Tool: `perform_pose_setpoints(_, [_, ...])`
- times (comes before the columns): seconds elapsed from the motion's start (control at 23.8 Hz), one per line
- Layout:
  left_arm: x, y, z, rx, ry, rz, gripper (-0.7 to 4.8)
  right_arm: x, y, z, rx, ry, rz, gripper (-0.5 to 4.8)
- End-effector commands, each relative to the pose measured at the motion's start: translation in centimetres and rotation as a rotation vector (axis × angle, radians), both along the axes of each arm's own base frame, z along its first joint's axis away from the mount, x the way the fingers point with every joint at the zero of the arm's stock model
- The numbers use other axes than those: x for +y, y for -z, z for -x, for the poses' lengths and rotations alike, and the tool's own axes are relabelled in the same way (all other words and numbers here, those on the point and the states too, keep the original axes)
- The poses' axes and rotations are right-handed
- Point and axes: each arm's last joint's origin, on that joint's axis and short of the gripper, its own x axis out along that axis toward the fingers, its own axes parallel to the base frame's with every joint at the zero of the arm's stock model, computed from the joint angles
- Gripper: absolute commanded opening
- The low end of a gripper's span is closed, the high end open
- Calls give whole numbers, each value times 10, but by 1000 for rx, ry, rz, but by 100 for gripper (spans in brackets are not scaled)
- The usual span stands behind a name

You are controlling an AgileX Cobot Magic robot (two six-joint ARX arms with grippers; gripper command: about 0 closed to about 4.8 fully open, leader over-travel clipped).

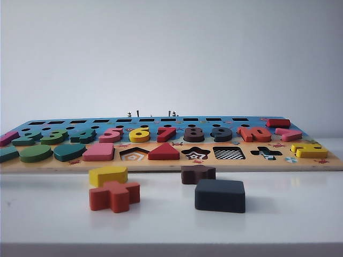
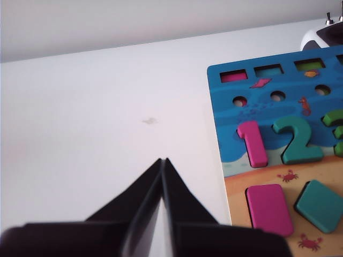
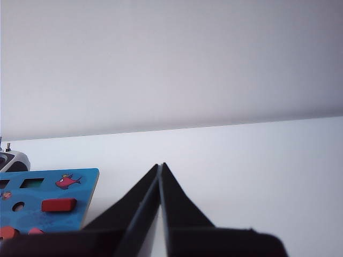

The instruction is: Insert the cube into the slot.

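Nearest on the white surface [image 1: 48,214] lies the cube [image 1: 220,195], flat and dark, right of centre, with nothing touching it. Just left of it sits an orange cross piece [image 1: 114,195], and a little farther back a yellow piece [image 1: 107,175] and a dark brown star piece [image 1: 198,173], the star close to the cube's far edge. Beyond them the puzzle board [image 1: 171,163] stretches across, and the slot [image 1: 229,153], with its checkerboard floor, stands open almost straight behind the cube, between the star recess and the cross recess.

Neither arm shows in the exterior view. The left hand [image 2: 162,160] is clenched, tips together, holding nothing, over bare surface beside the board's left edge. The right hand [image 3: 161,166] is likewise clenched and empty, off the board's right end.

The risks I see: a hand descending on the cube may nudge the star piece behind it. The cube looks a snug fit, so a slight twist or tilt at the slot could leave it propped on the rim.
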Motion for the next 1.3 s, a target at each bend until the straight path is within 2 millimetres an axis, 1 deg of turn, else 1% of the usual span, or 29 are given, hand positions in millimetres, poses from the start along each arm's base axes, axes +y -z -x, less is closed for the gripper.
perform_pose_setpoints(0.04, [0, -1, 0, -13, 2, 3, 20, 0, -1, 0, -12, 4, 0, 0])
perform_pose_setpoints(0.42, [0, -2, 0, -15, 3, 1, 20, 0, -1, 0, -11, 4, 0, 0])
perform_pose_setpoints(0.76, [0, -10, 1, -36, 4, 3, 20, 0, -1, 0, -11, 4, 0, 0])
perform_pose_setpoints(0.97, [0, -9, -1, -3, 4, -1, 20, 0, -1, 0, -10, 4, 0, 0])
perform_pose_setpoints(1.3, [-1, -29, -2, -1, 9, -1, 20, 0, 0, 0, -4, 4, 0, 0])
